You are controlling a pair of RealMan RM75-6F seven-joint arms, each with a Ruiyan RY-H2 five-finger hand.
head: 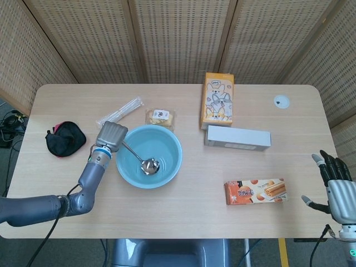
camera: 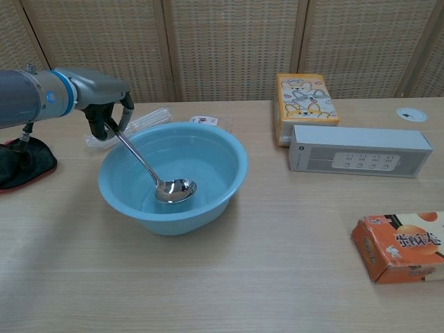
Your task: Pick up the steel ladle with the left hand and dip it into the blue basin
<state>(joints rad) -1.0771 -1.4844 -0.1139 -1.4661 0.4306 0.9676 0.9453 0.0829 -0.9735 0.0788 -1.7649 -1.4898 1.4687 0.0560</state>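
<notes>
Left robot hand (camera: 107,111) grips the top of the steel ladle's (camera: 149,168) handle, fingers curled around it, just outside the rim of the blue basin (camera: 215,187). From that hand the handle slants down to the right, and the ladle's bowl rests on the basin's floor. Behind the hand lie a clear plastic packet (head: 119,113) and a small snack bag (head: 160,117); a black cloth (head: 65,138) sits on its outer side. Right robot hand (head: 335,186) hovers at the right edge of the surface (head: 194,200), fingers spread and holding nothing, with an orange biscuit box (head: 255,191) lying between it and the basin.
</notes>
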